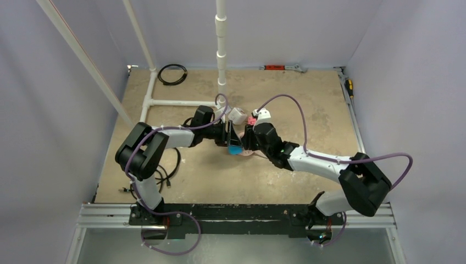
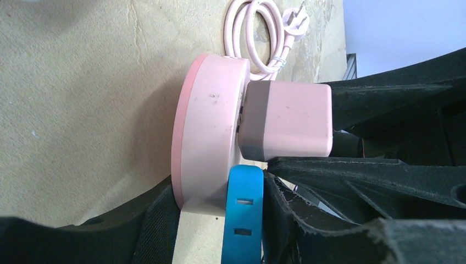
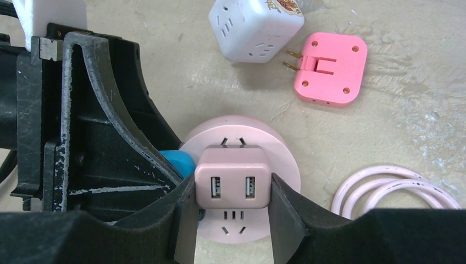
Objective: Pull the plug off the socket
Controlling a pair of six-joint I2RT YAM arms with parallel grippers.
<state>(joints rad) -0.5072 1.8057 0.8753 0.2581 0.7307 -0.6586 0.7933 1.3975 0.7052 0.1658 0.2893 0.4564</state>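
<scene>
Right gripper (image 3: 232, 184) clamps the small square pale-pink plastic plug (image 2: 291, 118) seated on the flat round pale-pink socket (image 3: 277, 159). Left gripper (image 2: 214, 220) pinches a blue slotted piece against the socket.

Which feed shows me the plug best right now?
Right wrist: the plug is face-on, both USB ports visible, right fingers pressing its sides. Left wrist shows it side-on against the socket. Top external hides it behind the arms.
</scene>
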